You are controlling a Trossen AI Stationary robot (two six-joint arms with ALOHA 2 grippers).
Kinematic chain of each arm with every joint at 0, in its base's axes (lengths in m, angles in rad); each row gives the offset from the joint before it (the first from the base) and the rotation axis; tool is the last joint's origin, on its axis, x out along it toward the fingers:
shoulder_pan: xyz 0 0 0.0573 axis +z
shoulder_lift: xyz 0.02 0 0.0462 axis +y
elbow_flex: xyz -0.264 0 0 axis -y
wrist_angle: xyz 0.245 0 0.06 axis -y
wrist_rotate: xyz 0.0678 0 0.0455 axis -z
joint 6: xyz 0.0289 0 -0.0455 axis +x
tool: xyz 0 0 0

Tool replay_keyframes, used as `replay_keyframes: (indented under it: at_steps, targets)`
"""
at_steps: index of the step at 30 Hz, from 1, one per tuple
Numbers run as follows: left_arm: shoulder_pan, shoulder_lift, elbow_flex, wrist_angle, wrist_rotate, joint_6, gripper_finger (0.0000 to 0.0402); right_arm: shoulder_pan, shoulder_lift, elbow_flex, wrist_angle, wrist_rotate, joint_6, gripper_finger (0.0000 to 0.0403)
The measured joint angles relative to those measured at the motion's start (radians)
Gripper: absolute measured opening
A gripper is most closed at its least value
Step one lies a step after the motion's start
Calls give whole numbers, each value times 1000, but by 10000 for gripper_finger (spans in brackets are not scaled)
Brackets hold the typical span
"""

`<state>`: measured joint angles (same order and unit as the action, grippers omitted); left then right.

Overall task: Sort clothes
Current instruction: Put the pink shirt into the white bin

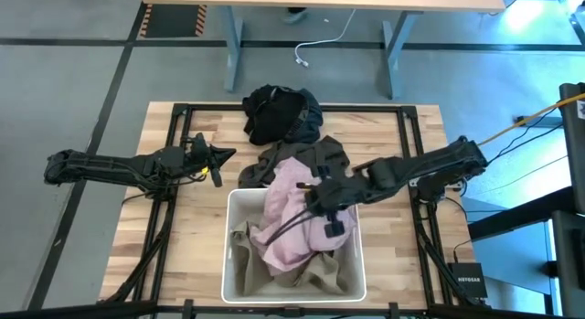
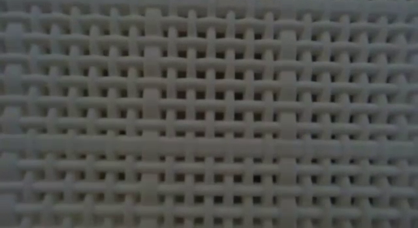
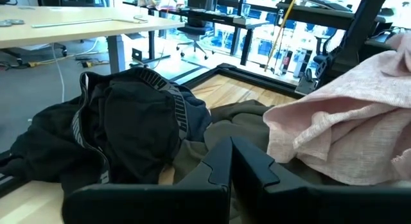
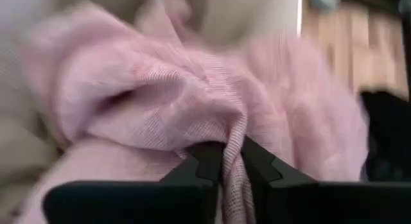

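A pale pink garment drapes over the far rim of the white bin, part in the bin, part on the table. An olive-khaki garment lies in the bin under it. A dark olive-grey garment lies behind the bin, and a black garment lies at the table's far edge. My right gripper is shut on the pink garment above the bin. My left gripper hovers left of the dark garments, shut and empty. My right gripper pinches a raised fold of the pink garment between its two fingers. It comes from the table's right, slanting down. The cloth bunches up toward the fingers; the rest of it lies slack in the bin and over its far rim.
The low view shows only the bin's white lattice wall close up. The black table frame runs around the wooden top. Bare wood lies left and right of the bin.
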<state>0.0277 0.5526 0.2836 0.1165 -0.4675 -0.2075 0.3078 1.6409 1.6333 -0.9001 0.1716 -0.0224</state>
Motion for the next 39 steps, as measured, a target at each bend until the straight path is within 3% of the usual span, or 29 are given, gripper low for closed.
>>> replay_keyframes:
  at_steps: [7,13,17,20,26,33,39]
  targets:
    - [-1,0,0,0,0,-5,0,-80,21,-83,5,-68,71,113]
    - [-1,0,0,-2,0,-22,0,-94,23,50,-70,-85,20,203]
    - [-1,0,0,-2,0,-20,0,-92,23,191,-168,-85,7,241]
    - [-1,0,0,-2,0,-16,0,-94,24,296,-257,-71,-15,252]
    - [-1,0,0,-4,0,-15,0,-153,23,430,-419,52,-91,254]
    - [-1,0,0,-11,0,-11,0,-242,23,408,-521,-54,-102,254]
    - [-1,0,0,-31,1,2,0,-317,22,399,-656,125,-146,254]
